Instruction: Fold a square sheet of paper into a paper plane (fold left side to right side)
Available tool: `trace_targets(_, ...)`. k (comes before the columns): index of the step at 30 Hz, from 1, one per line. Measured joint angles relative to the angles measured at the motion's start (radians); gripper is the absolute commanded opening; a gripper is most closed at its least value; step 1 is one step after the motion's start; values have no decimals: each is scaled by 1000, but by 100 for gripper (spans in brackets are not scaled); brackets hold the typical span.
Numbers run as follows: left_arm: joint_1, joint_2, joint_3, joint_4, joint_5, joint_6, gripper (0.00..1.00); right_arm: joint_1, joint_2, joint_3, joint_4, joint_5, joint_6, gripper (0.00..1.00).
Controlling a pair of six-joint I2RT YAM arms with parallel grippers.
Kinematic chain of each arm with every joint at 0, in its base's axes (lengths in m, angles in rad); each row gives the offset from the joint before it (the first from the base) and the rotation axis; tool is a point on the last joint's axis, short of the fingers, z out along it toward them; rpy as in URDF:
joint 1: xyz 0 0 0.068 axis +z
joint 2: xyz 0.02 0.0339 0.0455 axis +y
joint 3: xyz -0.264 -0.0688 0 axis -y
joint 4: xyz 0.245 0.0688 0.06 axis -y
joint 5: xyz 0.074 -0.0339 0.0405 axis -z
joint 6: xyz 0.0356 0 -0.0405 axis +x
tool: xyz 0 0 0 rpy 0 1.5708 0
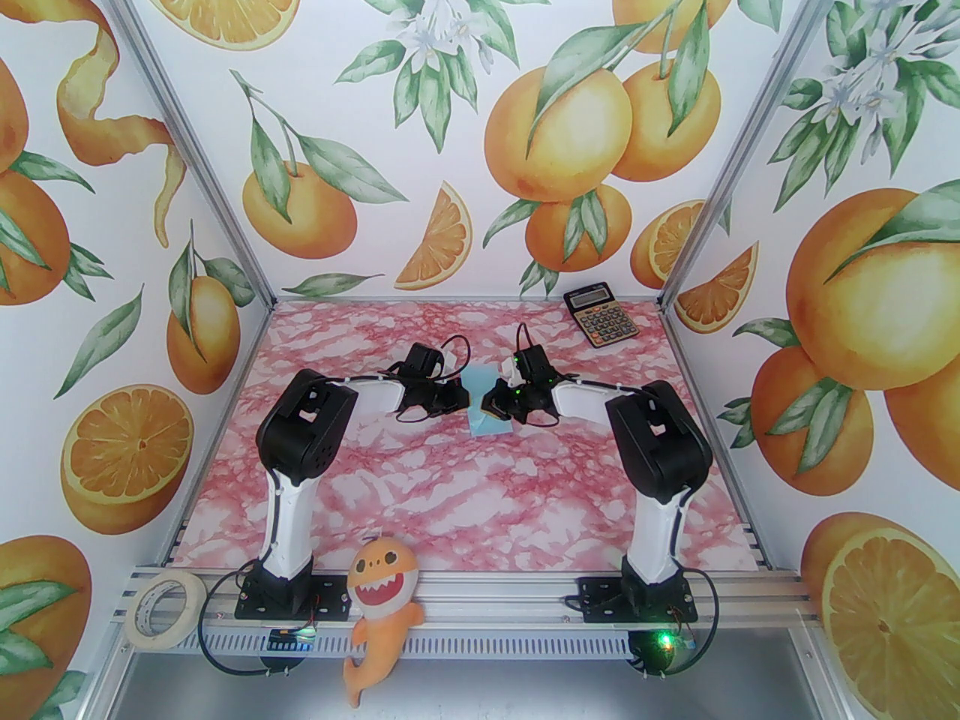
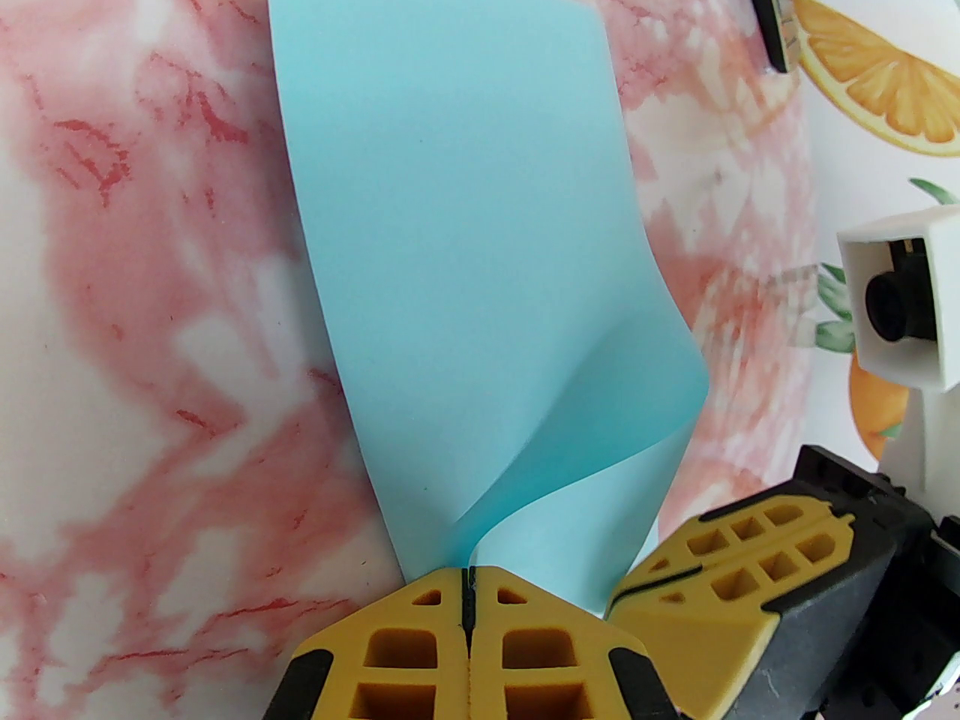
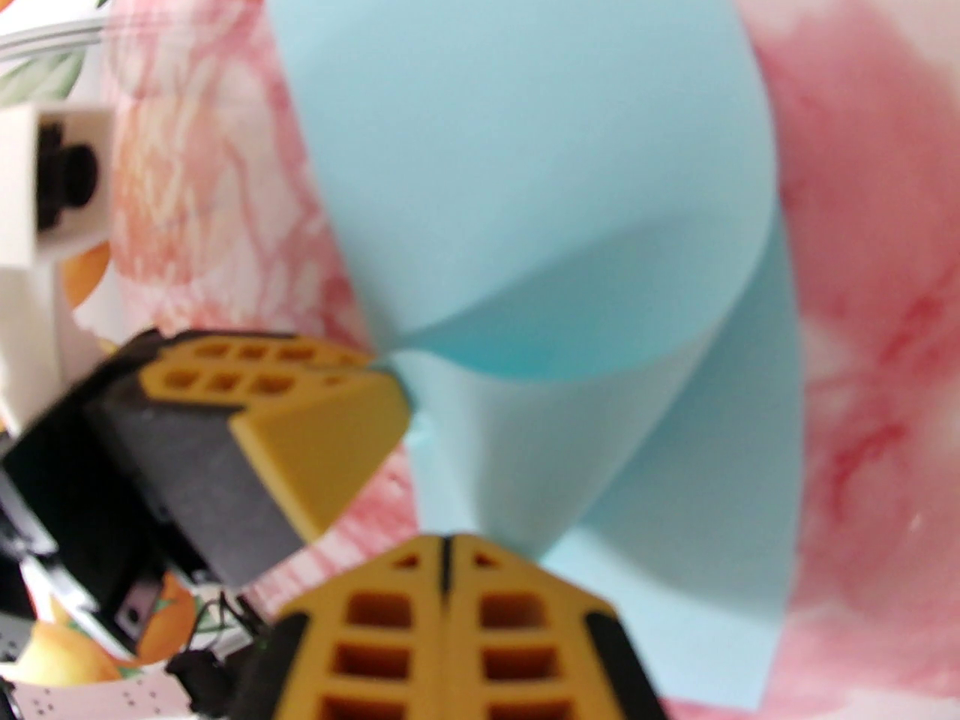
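The square sheet of paper [image 1: 486, 411] is pale blue and lies at the table's middle, between both grippers. My left gripper [image 2: 469, 573] is shut on one corner of the sheet [image 2: 465, 252]. That corner is lifted and curls over the flat part. In the right wrist view the curled flap [image 3: 525, 177] arches over the rest of the paper, and my right gripper [image 3: 446, 541] is shut at the sheet's near edge. The left fingers [image 3: 300, 394] pinch the flap's tip. The right fingers [image 2: 720, 574] meet the paper's lower edge. No paper plane shape is in view.
A black-and-gold calculator [image 1: 600, 316] lies at the back right of the pink marble table [image 1: 480, 492]. A tape roll [image 1: 165, 612] and an orange plush shark [image 1: 382, 604] sit at the front rail. Printed walls close three sides.
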Motion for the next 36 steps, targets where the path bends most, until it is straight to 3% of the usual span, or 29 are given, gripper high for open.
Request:
trace_targets(18,-2,2,8,-11,0,16,0,0,21,6,-46,64,-45,0)
trace_targets(22,-2,1,23,-31,4,29,31,0,21,6,-47,64,-48,0)
trace_targets(25,-5,-19,36,-65,-12,42,40,0,21,6,-46,65,-48,0)
trace_targets(29,0,-75,36,-126,-36,62,40,0,21,6,-46,64,-48,0)
trace_targets(36,-27,-166,16,-138,-20,69,20,0,21,5,-45,65,-48,0)
